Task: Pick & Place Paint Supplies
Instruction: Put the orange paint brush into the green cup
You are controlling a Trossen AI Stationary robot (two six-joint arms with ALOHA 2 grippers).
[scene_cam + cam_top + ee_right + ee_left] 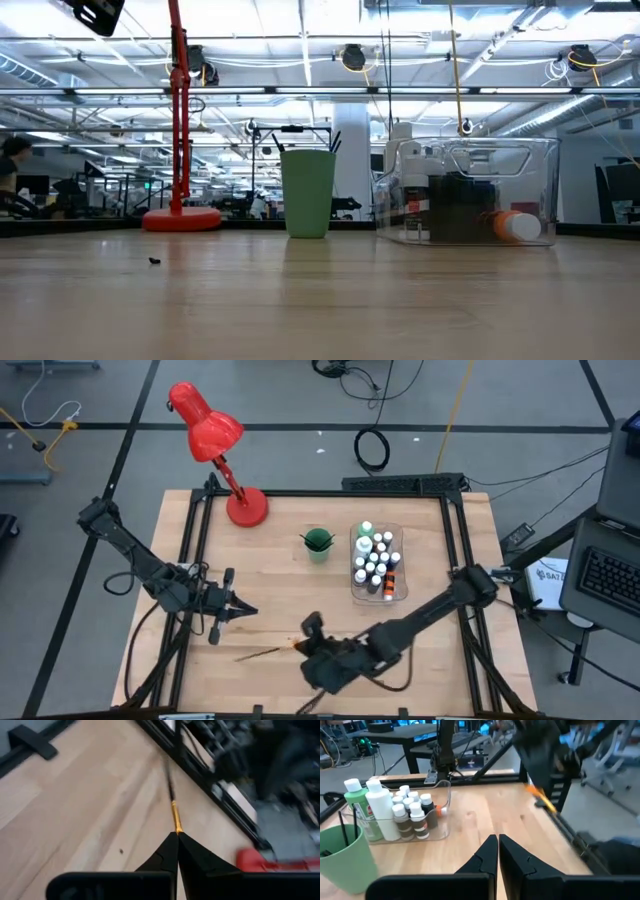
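My right gripper (301, 647) hangs over the table's near middle, shut on a thin brush (265, 652) that sticks out toward the table's left. In the right wrist view the brush (170, 795) runs straight ahead from my right gripper (176, 836). My left gripper (250, 610) is shut on nothing and waits above the left part of the table; its wrist view shows my left gripper (497, 840) pointing at the bare wood. Small white-capped bottles and taller white and green bottles (375, 807) stand in the clear bin (378, 565). Several dark brush handles stand in the green cup (318, 543). My right gripper pinches the brush between its two fingers at the golden section (175, 822), at one end of the brush. The rest of the brush, dark and thin, juts out beyond the fingertips along their line. No brush shows on the tabletop in the low view, so it hangs clear.
A red desk lamp (225, 460) stands at the far left corner, its base (180, 218) on the wood. The green cup (307, 195) and the clear bin (465, 195) stand side by side near the middle of the far side. A black frame (195, 540) runs along the table's edges.
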